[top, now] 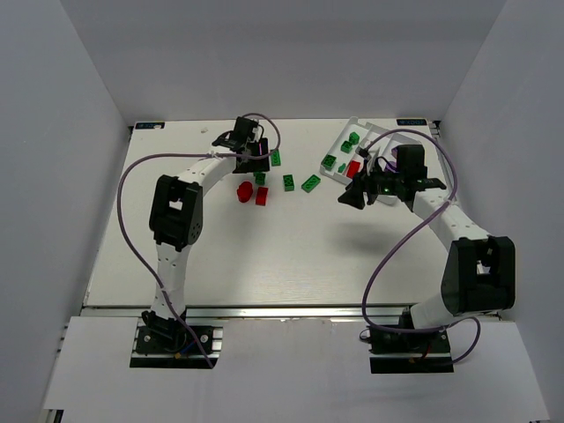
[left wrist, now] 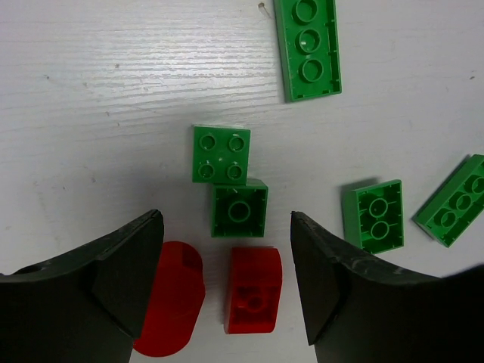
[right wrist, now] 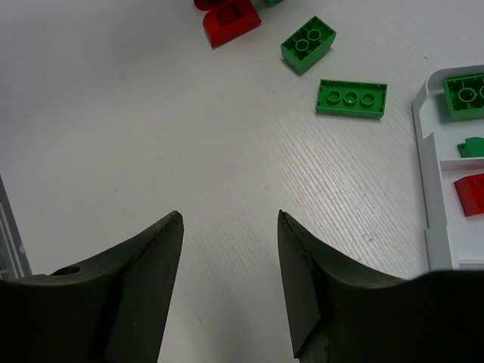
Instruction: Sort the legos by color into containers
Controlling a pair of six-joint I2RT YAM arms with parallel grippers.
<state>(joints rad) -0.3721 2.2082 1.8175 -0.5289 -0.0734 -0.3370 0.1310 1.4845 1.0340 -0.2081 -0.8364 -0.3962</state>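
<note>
Left wrist view: left hand (left wrist: 225, 217) is low over the table (left wrist: 91, 91), jaws well apart, gripping nothing. A red brick (left wrist: 253, 290) lies between the fingers with a small gap on each side. A round red piece (left wrist: 175, 295) sits just beside it, partly hidden by one finger. Just past the fingertips is a dark green single-stud brick (left wrist: 239, 209), touching a lighter green four-stud square (left wrist: 221, 153). A long green plate (left wrist: 308, 47) lies further out. A green two-stud brick (left wrist: 373, 215) and a green edge brick (left wrist: 457, 200) are off to one side. Stud tops are too blurred to read any mark.

Right wrist view: right hand (right wrist: 229, 215) is open too, with only bare table between its fingers. A white tray (right wrist: 432, 159) shows at the frame edge. It holds a tray green brick (right wrist: 465, 94) and a small green bit (right wrist: 470, 145). Across a thin wall from the bit is a tray red brick (right wrist: 470, 193).

Top view: the loose pile is mid-table toward the far edge, under the left hand. The tray sits angled at the far right, with the right hand just beside its near side. It holds four green pieces and one red; can't tell if the greens share a compartment. There is a small dark strip (top: 148, 126) at each far corner of the table, print too small to read.
</note>
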